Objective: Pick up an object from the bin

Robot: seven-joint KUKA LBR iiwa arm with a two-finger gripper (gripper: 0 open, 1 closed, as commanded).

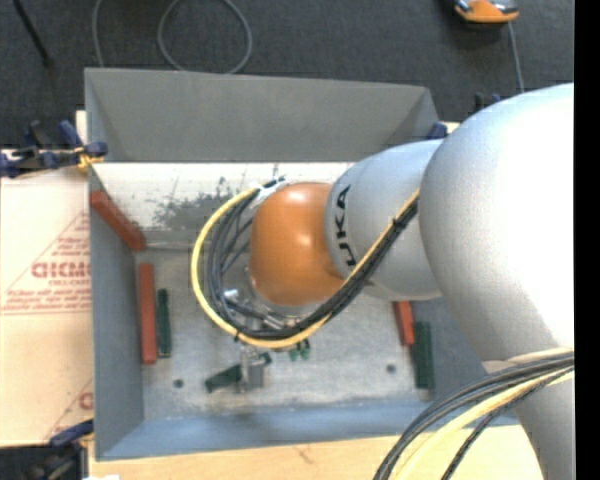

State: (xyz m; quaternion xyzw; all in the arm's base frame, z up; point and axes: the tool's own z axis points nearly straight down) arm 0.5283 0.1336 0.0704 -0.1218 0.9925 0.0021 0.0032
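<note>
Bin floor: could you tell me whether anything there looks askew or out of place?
One red bar in the upper left corner lies diagonally, while the other red bar and the green strip run straight along the left wall. Nothing looks spilled.

Black letters "UKA" stand on the grey casing of the arm (pixel 380 238), just beside its orange cover (pixel 290 243), running sideways in the camera view. Nothing inside the bin (pixel 260 118) carries print that can be read.
</note>
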